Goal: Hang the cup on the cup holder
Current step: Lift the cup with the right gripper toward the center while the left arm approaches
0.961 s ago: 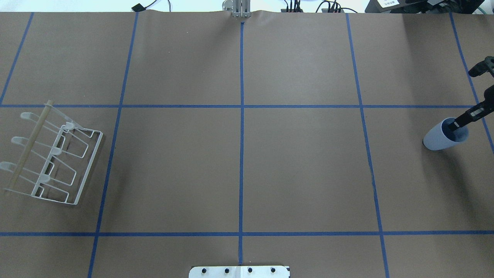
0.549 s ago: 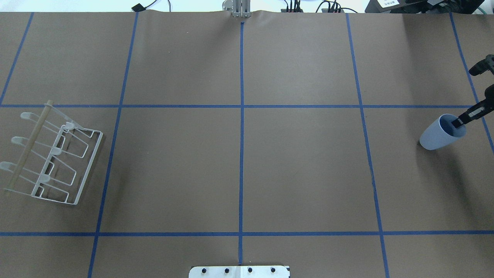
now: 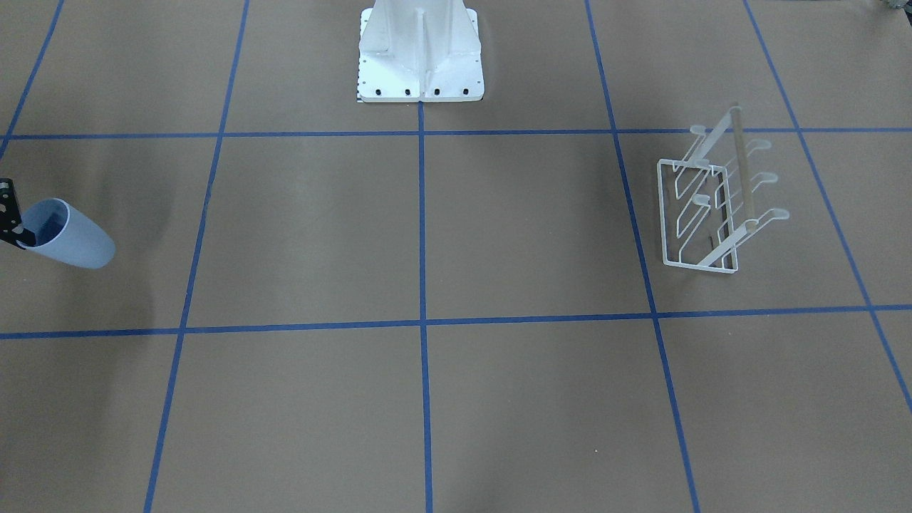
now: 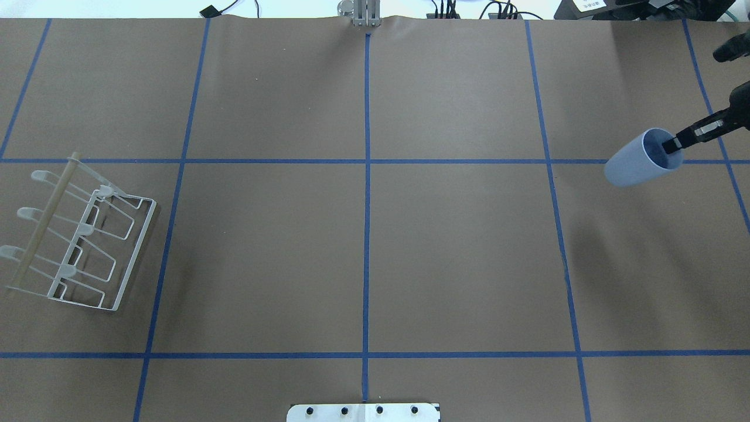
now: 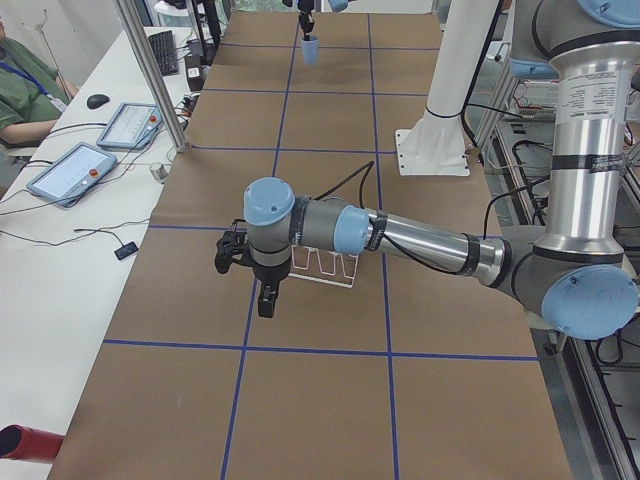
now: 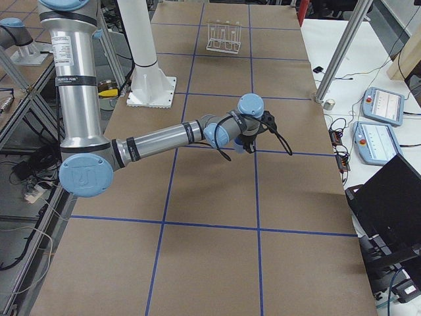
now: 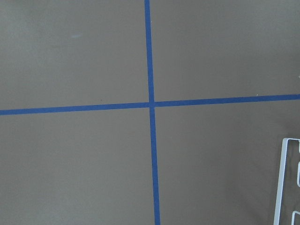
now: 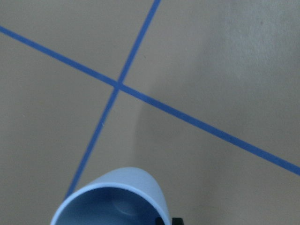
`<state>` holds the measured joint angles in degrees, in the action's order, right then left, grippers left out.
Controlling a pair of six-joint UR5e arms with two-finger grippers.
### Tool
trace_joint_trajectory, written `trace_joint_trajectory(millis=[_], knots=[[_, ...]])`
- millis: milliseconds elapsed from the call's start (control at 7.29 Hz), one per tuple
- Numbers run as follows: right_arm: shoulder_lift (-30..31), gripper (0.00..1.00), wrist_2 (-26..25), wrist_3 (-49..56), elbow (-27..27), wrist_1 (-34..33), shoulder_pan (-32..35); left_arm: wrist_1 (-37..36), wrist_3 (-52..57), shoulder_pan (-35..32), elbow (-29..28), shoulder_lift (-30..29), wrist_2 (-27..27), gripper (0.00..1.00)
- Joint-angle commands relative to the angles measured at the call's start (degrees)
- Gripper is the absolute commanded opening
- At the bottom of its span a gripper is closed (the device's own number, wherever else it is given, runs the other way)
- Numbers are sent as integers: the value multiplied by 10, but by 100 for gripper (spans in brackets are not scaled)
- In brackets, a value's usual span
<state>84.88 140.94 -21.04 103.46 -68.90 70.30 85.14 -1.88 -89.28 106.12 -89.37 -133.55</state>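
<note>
Right claw (image 4: 674,143) pinches the cup (image 4: 630,164) by its rim, upper right, tilted. Probably so its mouth's free for the rack (image 4: 82,234) prongs, far left.

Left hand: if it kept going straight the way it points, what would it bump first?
Most likely the brown table, near the blue tape cross. The left hand points down beside the cup holder, which shows only at its camera's edge, so it probably misses that.
</note>
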Motion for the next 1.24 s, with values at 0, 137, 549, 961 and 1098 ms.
trace_joint_trajectory(millis=[0,137,549,961,1098], knots=[[-10,0,-6,-220,-1,184,-23,33,-13,4,18,-7,-3,99],[-12,0,-6,-292,-2,239,-34,67,-101,6,17,-17,-31,98],[-14,0,-35,-489,3,414,-83,318,-384,79,18,-25,-47,98],[-29,0,-92,-684,3,594,-146,560,-767,152,18,-90,-47,97],[-53,0,-103,-748,3,636,-163,609,-871,188,18,-128,-42,97]])
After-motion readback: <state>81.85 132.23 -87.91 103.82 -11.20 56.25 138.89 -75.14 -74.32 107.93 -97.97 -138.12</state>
